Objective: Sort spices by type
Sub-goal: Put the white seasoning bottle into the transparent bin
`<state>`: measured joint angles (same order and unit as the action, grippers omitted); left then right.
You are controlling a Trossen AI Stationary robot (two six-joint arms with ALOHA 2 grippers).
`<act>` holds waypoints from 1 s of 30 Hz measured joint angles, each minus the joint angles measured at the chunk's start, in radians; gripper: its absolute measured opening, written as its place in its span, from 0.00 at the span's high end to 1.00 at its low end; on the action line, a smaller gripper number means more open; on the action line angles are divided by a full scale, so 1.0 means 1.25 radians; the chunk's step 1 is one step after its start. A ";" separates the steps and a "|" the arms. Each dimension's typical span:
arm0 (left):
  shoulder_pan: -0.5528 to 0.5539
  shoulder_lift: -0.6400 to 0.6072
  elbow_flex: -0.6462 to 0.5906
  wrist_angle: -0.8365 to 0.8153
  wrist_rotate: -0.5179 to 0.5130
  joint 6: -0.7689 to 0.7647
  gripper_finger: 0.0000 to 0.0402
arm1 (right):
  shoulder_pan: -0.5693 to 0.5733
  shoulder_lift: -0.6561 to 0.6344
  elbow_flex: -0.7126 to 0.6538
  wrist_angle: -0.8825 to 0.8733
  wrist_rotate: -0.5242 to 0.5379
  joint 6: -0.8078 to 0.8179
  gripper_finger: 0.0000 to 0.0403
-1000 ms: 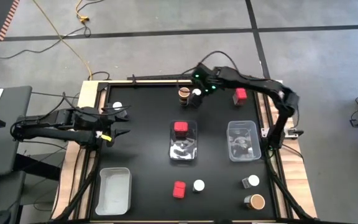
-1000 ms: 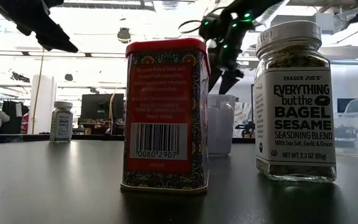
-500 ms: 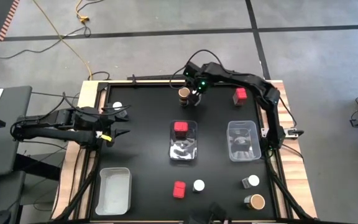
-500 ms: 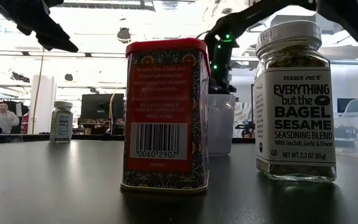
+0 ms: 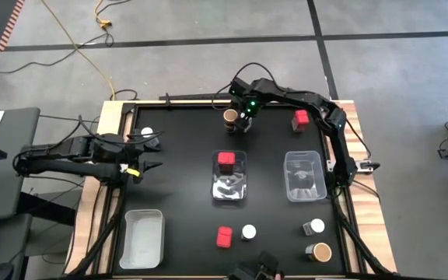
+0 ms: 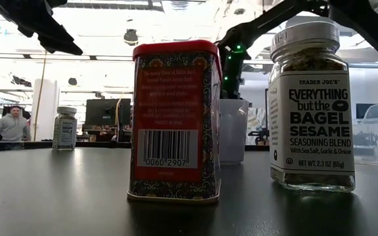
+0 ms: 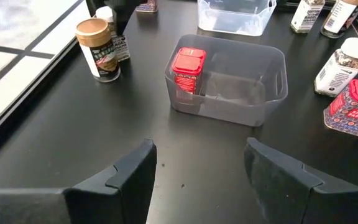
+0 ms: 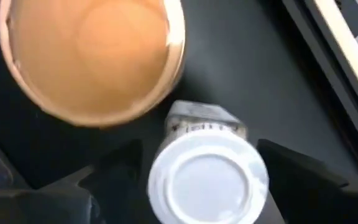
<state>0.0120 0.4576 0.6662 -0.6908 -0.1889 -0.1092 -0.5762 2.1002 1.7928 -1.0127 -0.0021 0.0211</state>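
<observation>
Two fingers of the right tool [image 8: 197, 180] are flanking the white-lidded jar [image 8: 207, 178], apart and gripping nothing, at upper centre of the surface [image 5: 177, 187]; closing squarely should avoid the tan-topped jar [image 8: 92, 56] beside it, while the left tool [image 7: 197, 171] is waiting half-open at left.

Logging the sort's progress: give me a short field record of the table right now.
right gripper: straddling a white-lidded jar at the table's far edge, beside a tan-lidded jar
left gripper: open, waiting at the table's left side
middle bin: holds one red tin
right bin: contents unclear
near-left bin: no spices visible
</observation>
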 joint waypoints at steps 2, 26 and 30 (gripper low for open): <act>0.000 0.000 0.000 0.000 0.000 -0.002 0.43 | 0.000 0.000 0.000 0.000 0.000 -0.002 0.20; 0.000 0.000 0.000 0.000 0.000 -0.006 0.43 | 0.000 -0.003 0.002 -0.116 0.000 -0.046 0.45; 0.000 0.000 0.000 0.000 0.000 -0.006 0.43 | 0.007 -0.020 -0.001 -0.161 0.000 -0.026 0.45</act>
<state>0.0119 0.4576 0.6662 -0.6909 -0.1886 -0.1162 -0.5671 2.0749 1.7913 -1.2139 -0.0022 -0.0116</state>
